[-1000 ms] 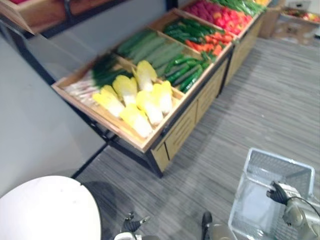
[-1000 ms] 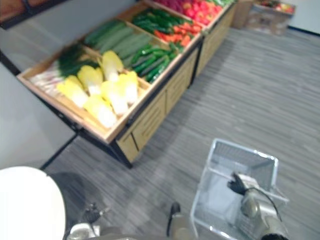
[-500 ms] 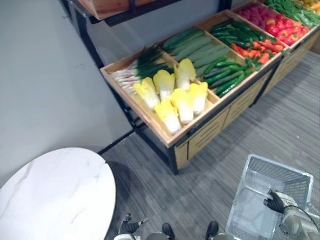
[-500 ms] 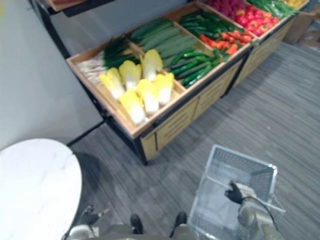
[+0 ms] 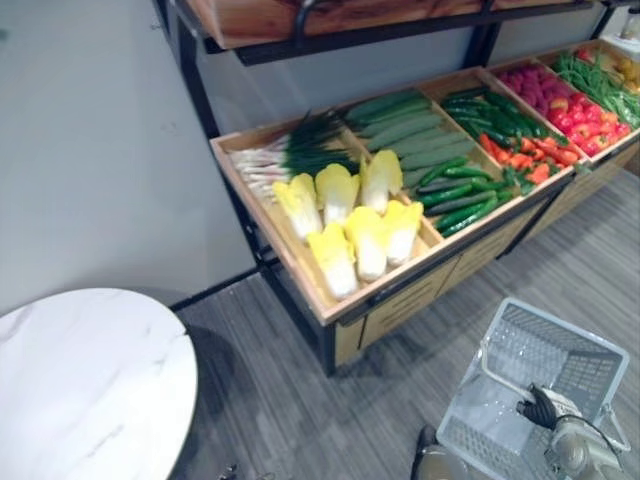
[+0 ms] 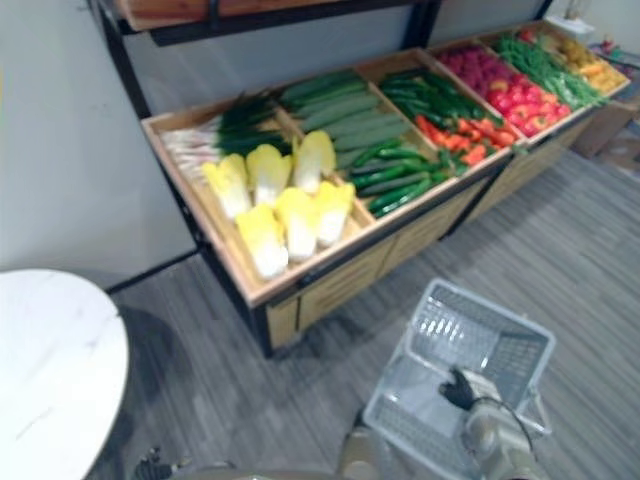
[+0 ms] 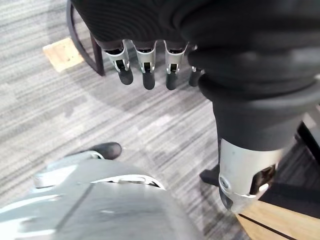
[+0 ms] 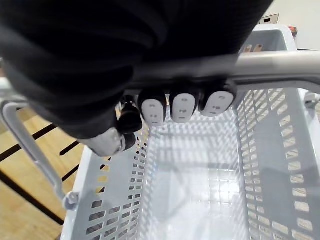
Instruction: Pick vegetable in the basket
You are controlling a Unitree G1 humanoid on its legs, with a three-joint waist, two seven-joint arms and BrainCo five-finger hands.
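Basket [image 6: 470, 335] hangs from the right hand [image 8: 182, 107], fingers curled round its handle [image 8: 280, 67]. Cabbages [image 5: 368, 240] lie on the wooden stand [image 5: 400, 305] ahead and leftward, lengthwise toward the robot; the left hand [image 7: 145, 65], fingers relaxed, seems nearer.

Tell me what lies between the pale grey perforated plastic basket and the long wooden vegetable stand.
Bare grey striped floor; nothing stands between the basket, held by the right hand, and the stand, in both eye views.
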